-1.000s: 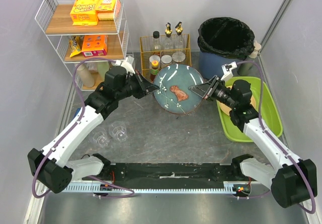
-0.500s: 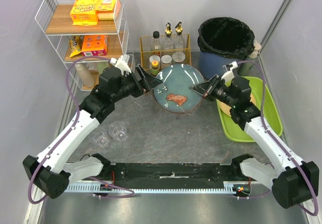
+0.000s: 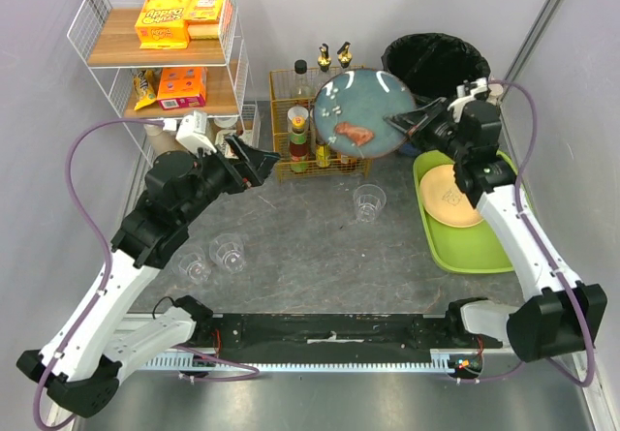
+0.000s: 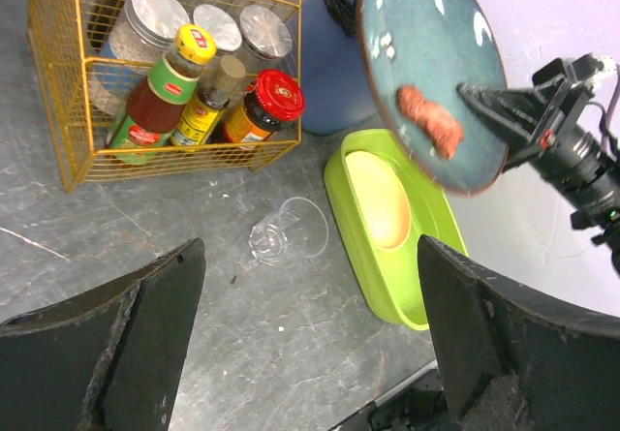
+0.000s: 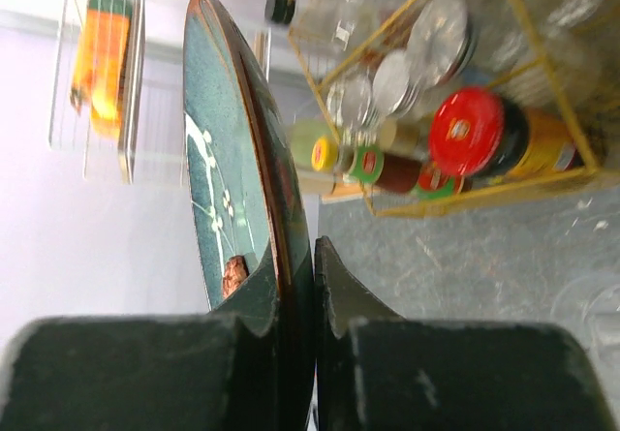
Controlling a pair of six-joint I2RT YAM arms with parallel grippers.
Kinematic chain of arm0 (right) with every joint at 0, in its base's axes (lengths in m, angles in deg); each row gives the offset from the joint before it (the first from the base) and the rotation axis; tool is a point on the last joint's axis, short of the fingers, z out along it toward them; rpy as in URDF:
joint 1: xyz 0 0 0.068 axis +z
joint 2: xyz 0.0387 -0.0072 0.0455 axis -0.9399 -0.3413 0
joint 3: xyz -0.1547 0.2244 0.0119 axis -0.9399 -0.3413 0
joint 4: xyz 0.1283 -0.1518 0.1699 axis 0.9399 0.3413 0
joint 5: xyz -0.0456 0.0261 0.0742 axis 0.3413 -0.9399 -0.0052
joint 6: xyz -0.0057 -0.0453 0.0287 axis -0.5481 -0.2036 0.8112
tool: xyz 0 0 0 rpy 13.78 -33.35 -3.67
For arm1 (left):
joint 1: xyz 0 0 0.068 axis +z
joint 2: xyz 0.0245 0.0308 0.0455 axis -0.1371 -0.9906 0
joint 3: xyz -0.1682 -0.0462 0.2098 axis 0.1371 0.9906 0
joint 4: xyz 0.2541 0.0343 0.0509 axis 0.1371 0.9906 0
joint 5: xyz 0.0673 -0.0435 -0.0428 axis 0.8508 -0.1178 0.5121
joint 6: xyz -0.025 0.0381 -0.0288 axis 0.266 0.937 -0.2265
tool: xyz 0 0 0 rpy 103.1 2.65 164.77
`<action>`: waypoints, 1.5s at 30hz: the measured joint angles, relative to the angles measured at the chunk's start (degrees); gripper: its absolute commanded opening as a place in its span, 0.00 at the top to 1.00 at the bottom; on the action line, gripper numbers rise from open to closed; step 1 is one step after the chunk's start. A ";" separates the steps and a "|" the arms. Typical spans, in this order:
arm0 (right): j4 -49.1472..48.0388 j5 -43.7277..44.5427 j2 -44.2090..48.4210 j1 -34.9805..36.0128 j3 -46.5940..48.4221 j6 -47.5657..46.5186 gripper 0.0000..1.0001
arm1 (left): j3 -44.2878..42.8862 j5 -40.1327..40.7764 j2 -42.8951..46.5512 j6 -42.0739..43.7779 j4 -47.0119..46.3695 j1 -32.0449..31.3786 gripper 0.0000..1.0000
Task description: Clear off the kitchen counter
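A teal plate [image 3: 363,111] with a brown food scrap [image 3: 354,133] on it hangs tilted in the air, between the yellow wire basket and the black bin. My right gripper [image 3: 405,121] is shut on its rim; in the right wrist view the fingers [image 5: 305,266] pinch the plate's edge [image 5: 228,160]. My left gripper [image 3: 263,160] is open and holds nothing, well left of the plate, above the dark grey kitchen counter [image 3: 320,247]. Its view shows the plate [image 4: 426,63] and a clear cup [image 4: 291,230] standing on the counter.
A lime-green tray [image 3: 484,252] at right holds a yellow plate [image 3: 450,197]. The black bin [image 3: 436,63] stands behind it. A yellow wire basket [image 3: 320,165] of bottles stands at the back middle, a white wire rack [image 3: 92,24] at back left. Two clear cups [image 3: 228,250] stand at front left.
My left gripper let go of the plate, opened and drew back to the left. The right arm lifted the plate up toward the bin, tilting it. A clear cup now shows on the counter.
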 measured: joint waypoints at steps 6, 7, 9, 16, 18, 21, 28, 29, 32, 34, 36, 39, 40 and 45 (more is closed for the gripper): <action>0.28 -0.26 -5.51 -9.70 6.40 3.37 1.00 | 0.72 1.84 1.90 3.56 1.27 0.00 0.05; 0.20 -0.50 -6.64 -11.56 7.85 3.98 1.00 | 0.83 1.97 1.84 4.07 1.42 0.00 0.05; 0.02 -0.66 -8.98 -14.53 10.58 4.70 1.00 | 1.18 2.21 1.60 4.98 1.97 0.00 0.05; -0.76 0.72 -16.87 -21.57 18.78 3.69 1.00 | 1.42 2.64 -0.22 6.40 2.86 0.00 0.05; -0.72 2.01 -18.69 -22.64 20.28 1.81 1.00 | 1.42 2.64 -0.72 6.58 2.89 0.00 0.06; -0.68 4.42 -21.16 -23.61 22.21 -1.73 1.00 | 1.51 2.62 -1.31 6.80 2.84 0.00 0.06; -0.68 11.96 -23.85 -23.96 24.55 -13.46 1.00 | 3.23 2.60 -1.90 6.84 2.84 0.00 0.06; -1.18 12.55 -23.96 -23.93 24.65 -15.50 1.00 | 3.56 2.58 -1.97 6.82 2.89 0.00 0.06; -2.64 13.38 -24.02 -23.65 24.94 -22.32 1.00 | 4.28 2.49 -2.40 6.82 2.89 0.00 0.06; -3.82 14.43 -24.02 -22.97 24.94 -26.75 1.00 | 4.55 2.12 -2.71 6.80 2.84 0.00 0.06; -4.33 16.35 -24.00 -21.66 24.94 -31.56 1.00 | 4.87 1.53 -2.78 6.80 2.82 0.00 0.06; -4.57 19.65 -24.00 -18.62 24.94 -38.82 1.00 | 5.18 1.09 -2.82 6.78 2.89 0.00 0.07; -4.66 20.76 -24.00 -17.35 24.94 -41.29 1.00 | 5.20 1.07 -2.89 6.78 2.80 0.00 0.07; -5.49 25.64 -23.63 -12.70 24.61 -49.48 1.00 | 5.42 1.05 -2.89 6.78 2.73 0.00 0.07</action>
